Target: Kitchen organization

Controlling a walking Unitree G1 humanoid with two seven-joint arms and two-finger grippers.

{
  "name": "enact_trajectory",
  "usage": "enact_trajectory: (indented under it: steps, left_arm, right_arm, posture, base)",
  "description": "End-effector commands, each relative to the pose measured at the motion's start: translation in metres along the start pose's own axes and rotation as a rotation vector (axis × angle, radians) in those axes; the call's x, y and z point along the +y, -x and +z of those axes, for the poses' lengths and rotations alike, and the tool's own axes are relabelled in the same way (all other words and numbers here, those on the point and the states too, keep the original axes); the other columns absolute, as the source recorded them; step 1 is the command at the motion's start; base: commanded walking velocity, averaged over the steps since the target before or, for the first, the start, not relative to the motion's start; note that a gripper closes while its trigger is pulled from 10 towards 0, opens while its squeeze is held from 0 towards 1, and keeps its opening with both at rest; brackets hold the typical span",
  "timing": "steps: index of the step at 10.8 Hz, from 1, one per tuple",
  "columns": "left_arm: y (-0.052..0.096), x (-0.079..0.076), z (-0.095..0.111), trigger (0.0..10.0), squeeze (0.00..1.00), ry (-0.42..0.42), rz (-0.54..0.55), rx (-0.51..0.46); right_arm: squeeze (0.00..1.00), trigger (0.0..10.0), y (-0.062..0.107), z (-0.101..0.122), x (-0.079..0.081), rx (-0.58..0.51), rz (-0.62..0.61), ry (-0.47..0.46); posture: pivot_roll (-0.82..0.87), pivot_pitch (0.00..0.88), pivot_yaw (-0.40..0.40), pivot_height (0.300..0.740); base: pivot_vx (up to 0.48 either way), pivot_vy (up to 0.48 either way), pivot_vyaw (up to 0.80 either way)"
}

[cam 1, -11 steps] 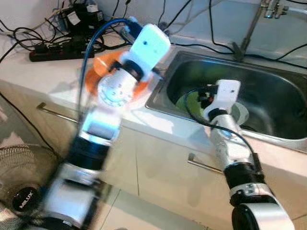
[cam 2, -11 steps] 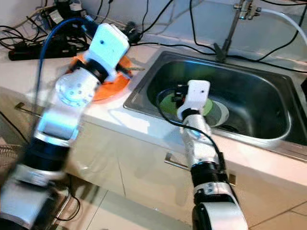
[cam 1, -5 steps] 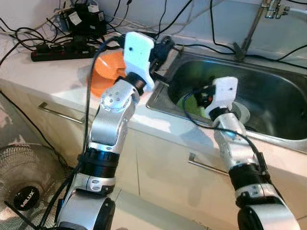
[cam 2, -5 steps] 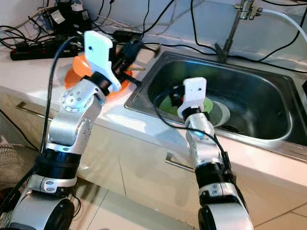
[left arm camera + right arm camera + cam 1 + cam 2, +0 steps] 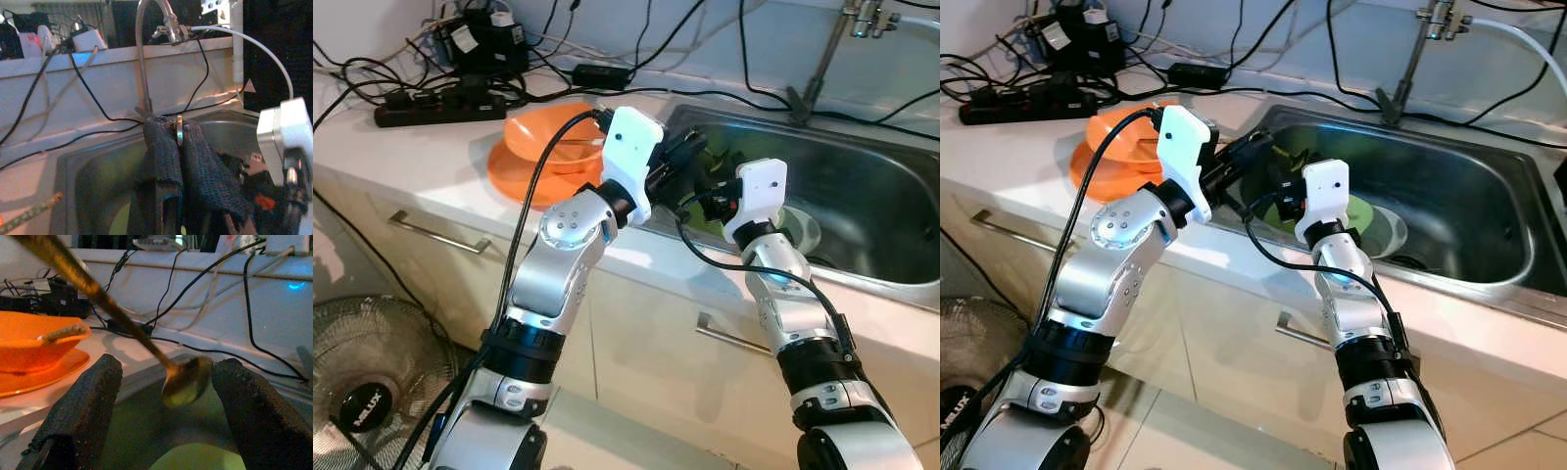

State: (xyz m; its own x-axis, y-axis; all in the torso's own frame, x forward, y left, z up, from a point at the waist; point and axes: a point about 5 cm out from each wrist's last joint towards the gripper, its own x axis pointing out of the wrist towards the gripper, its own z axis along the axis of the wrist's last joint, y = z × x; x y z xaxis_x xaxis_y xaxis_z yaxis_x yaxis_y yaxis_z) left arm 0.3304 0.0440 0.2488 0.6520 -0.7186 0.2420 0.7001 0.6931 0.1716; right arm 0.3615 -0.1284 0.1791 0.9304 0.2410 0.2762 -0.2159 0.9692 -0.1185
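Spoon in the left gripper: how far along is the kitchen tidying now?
Done: orange bowl stacked on orange plate on the counter. In hand: left gripper holds the spoon over the sink, between the open jaws of the right gripper. Left: green plate lies in the sink.

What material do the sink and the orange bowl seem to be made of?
The sink looks like brushed stainless steel: grey metal with soft reflections along its walls and rolled rim. The orange bowl looks like plastic, perhaps melamine: an even, bright colour with a smooth, slightly glossy surface; the pictures cannot rule out glazed ceramic.
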Motion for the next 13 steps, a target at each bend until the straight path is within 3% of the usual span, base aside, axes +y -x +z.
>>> enact_trajectory:
  steps: [1,6,9,13]
  left_arm:
    - [0.001,-0.003,0.002,10.0,0.00,0.008,-0.022,0.009]
    - [0.006,-0.006,-0.007,10.0,0.00,0.077,-0.070,0.072]
    - [0.008,-0.004,-0.008,10.0,0.00,0.085,-0.091,0.097]
    - [0.010,0.002,-0.011,10.0,0.00,0.068,-0.052,0.128]
  right_arm:
    - [0.00,10.0,0.000,0.006,0.001,-0.035,0.001,0.001]
    - [0.00,10.0,-0.002,0.009,0.010,-0.055,0.030,-0.012]
    - [0.00,10.0,0.001,0.007,0.022,-0.059,0.079,-0.001]
    - [0.00,10.0,0.000,0.011,0.021,-0.079,0.071,0.016]
  posture:
    - [0.19,0.032,0.006,0.740]
    - [0.19,0.039,0.024,0.740]
    - [0.19,0.039,0.046,0.740]
    - [0.19,0.037,0.056,0.740]
  base:
    - [0.000,0.000,0.00]
    - [0.000,0.000,0.00]
    - [0.000,0.000,0.00]
    - [0.000,0.000,0.00]
